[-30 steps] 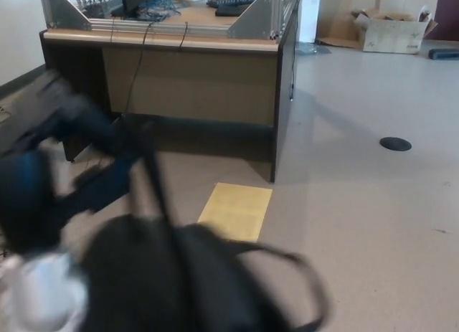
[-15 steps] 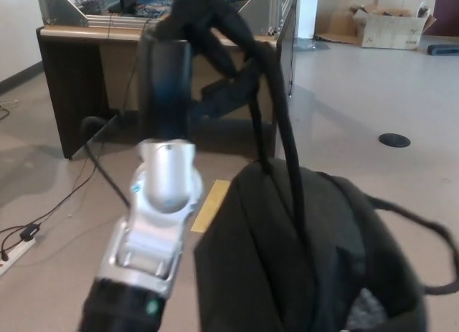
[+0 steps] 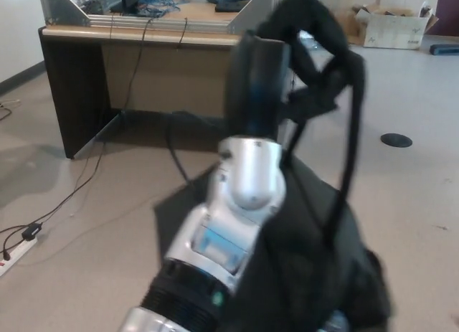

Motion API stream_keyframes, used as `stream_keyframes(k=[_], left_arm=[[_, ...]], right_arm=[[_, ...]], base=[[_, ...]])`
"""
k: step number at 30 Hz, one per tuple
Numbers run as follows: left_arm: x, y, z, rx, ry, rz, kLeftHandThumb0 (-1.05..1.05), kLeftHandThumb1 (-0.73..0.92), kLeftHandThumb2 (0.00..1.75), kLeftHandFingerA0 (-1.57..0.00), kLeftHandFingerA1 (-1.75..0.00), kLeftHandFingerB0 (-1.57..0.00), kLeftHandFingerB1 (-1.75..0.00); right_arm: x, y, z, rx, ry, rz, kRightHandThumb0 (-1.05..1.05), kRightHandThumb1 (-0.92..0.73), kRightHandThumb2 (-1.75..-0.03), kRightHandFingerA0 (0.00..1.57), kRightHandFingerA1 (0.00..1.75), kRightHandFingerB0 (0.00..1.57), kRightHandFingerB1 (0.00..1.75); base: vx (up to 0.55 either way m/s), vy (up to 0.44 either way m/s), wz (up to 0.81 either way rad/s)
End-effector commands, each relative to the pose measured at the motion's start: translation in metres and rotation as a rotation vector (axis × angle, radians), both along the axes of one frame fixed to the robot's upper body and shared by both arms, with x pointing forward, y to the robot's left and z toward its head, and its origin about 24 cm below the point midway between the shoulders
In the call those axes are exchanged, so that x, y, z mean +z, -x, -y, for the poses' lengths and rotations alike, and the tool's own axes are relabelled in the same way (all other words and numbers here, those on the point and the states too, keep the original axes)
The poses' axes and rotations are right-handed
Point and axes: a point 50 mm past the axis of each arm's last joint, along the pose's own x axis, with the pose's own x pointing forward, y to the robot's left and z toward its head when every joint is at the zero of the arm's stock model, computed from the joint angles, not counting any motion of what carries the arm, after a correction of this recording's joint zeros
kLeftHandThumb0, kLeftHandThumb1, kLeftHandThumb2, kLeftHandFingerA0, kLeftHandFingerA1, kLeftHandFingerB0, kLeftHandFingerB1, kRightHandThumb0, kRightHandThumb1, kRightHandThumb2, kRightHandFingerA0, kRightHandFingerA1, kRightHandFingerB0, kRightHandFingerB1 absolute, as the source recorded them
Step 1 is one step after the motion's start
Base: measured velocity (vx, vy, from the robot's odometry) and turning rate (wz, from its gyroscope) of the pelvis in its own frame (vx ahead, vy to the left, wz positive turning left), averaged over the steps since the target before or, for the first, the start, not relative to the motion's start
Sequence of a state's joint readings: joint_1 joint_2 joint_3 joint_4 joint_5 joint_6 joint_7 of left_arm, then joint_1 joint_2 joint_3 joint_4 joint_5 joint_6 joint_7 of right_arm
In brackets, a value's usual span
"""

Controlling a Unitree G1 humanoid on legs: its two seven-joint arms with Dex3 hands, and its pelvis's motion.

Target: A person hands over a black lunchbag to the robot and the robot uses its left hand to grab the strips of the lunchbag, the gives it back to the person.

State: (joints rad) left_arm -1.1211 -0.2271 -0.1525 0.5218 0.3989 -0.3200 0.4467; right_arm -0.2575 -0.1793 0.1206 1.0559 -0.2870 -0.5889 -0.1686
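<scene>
Black fabric of the lunchbag [image 3: 315,253] filled the lower right of the head view, from about 3 to 6 o'clock, hanging slack below its strips [image 3: 351,110], which ran up toward 1 o'clock. Compared with half a second before, the whole load had swung across: the bag had been at lower centre-right with the arm to its left, and now the silver forearm [image 3: 237,203] crossed the middle of the frame with the bag partly behind it. A second before, the bag had sat low at 6 o'clock in a blur, so the lift was recent and the arm was still travelling, judging by the smear. That shift suggested the grab stage was done and the carry toward the handback was under way; no person showed in frame, so the return was not yet made. Wooden desk [image 3: 143,67] stood at 11 o'clock, with a power strip and cable [image 3: 21,235] on the floor at 8 o'clock and a cardboard box [image 3: 391,27] at 2 o'clock. Left hand [image 3: 308,31] was raised at 12 to 1 o'clock, dark and blurred; its fingers looked curled around the strips, bearing the bag's weight, though how tightly they pressed could not be told. Right hand was nowhere in the picture.
</scene>
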Motion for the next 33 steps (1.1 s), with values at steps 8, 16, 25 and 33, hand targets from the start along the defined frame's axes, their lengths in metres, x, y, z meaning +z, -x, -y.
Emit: stream_keyframes(k=[8,16,25,33], left_arm=[[-0.023,0.011,0.010,-0.027,-0.066,0.032,-0.22,0.66,0.56,-0.78,-1.75,-0.58,-1.75],[-0.024,0.003,-0.005,0.047,-0.063,0.056,-0.21,0.65,0.57,-0.83,-1.75,-0.62,-1.73],[-0.034,0.003,-0.009,0.118,-0.070,0.041,-0.22,0.63,0.55,-0.81,-1.75,-0.64,-1.75],[-0.043,0.003,-0.014,0.128,-0.112,0.022,-0.35,0.55,0.57,-0.77,-1.65,-0.61,-1.49]], right_arm=[[-0.002,0.003,0.001,0.021,0.021,-0.022,-0.55,-0.76,-0.63,0.43,0.44,0.50,0.43],[0.003,-0.009,-0.003,0.019,0.016,-0.014,-0.55,-0.76,-0.62,0.40,0.43,0.54,0.44],[-0.002,-0.001,-0.001,0.024,0.030,-0.033,-0.57,-0.75,-0.63,0.40,0.42,0.55,0.44],[-0.005,0.001,-0.003,0.018,0.024,-0.043,-0.56,-0.74,-0.63,0.40,0.43,0.57,0.45]], base=[[0.00,0.000,0.00],[0.00,0.000,0.00],[0.00,0.000,0.00],[0.00,0.000,0.00]])
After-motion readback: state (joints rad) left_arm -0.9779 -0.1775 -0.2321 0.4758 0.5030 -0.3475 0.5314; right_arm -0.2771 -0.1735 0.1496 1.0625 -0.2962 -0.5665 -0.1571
